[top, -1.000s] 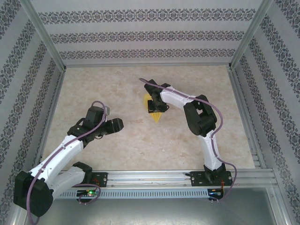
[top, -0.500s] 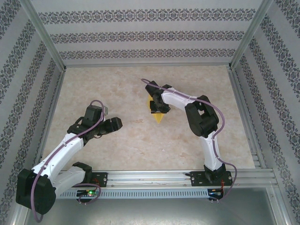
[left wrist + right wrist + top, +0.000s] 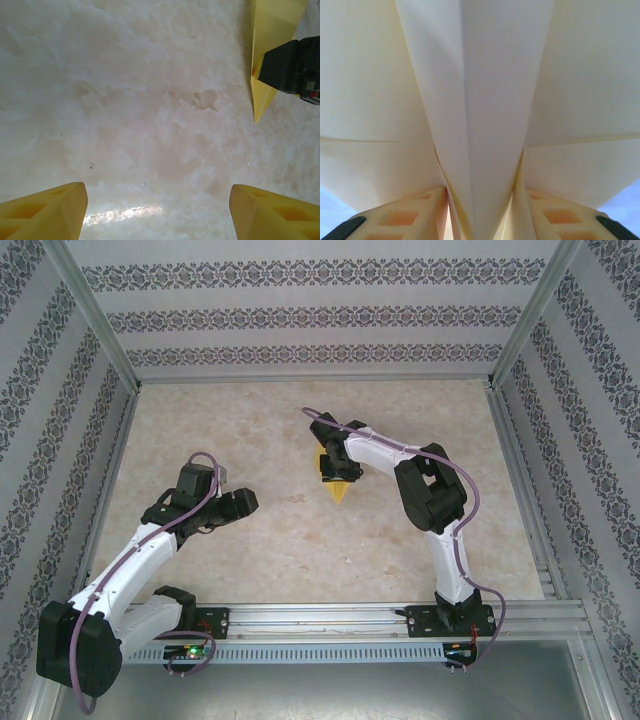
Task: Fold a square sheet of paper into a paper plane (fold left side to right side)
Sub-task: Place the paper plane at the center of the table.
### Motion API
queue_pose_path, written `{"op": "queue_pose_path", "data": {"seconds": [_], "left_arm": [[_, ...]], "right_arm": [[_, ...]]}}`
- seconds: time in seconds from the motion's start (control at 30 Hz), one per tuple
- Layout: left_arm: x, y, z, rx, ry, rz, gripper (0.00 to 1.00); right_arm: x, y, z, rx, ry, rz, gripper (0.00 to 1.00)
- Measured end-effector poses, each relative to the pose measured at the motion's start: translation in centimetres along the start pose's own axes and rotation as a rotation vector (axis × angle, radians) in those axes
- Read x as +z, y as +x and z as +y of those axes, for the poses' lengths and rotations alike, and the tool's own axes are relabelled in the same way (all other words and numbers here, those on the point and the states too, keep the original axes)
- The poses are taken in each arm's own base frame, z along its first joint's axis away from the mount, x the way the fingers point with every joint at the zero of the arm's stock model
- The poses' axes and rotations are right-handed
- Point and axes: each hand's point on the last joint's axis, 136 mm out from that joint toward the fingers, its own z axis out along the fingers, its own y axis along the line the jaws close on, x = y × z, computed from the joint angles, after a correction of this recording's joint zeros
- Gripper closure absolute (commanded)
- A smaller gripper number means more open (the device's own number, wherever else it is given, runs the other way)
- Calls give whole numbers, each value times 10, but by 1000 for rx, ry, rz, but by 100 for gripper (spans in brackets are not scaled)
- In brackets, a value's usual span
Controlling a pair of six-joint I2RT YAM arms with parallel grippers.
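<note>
The square sheet of paper is now a pale-yellow paper plane, a pointed dart lying mid-table with its tip toward the near edge. My right gripper covers its rear part. In the right wrist view the centre fold runs down between the two fingers, which press on it from both sides, and the wings spread above them. My left gripper is open to the left of the plane and apart from it. The left wrist view shows the plane's tip at the upper right, beside the right gripper's black body.
Aluminium frame rails and patterned walls border the marbled table on three sides. The arm bases sit on a rail at the near edge. Bare tabletop lies between my left gripper and the plane.
The right gripper has shifted slightly right with the plane and its fingers have narrowed a little on the fold. The left arm has barely moved.
</note>
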Motion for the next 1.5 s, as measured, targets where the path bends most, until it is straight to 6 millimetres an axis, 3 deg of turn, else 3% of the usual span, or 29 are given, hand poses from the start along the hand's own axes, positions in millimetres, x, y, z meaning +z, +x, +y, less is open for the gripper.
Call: {"op": "queue_pose_path", "data": {"seconds": [0.63,1.23,1.5], "left_arm": [[-1,-1,0,-6,5,-4,25],[-3,-1,-2,-7,19,-3,25],[-4,-2,-3,-5,23,-9,25]], "right_arm": [[-7,-17,9,3,-19,-36,61],[-8,-14,7,-10,-8,-25,61],[-9,-13,9,-25,-3,-26,53]]}}
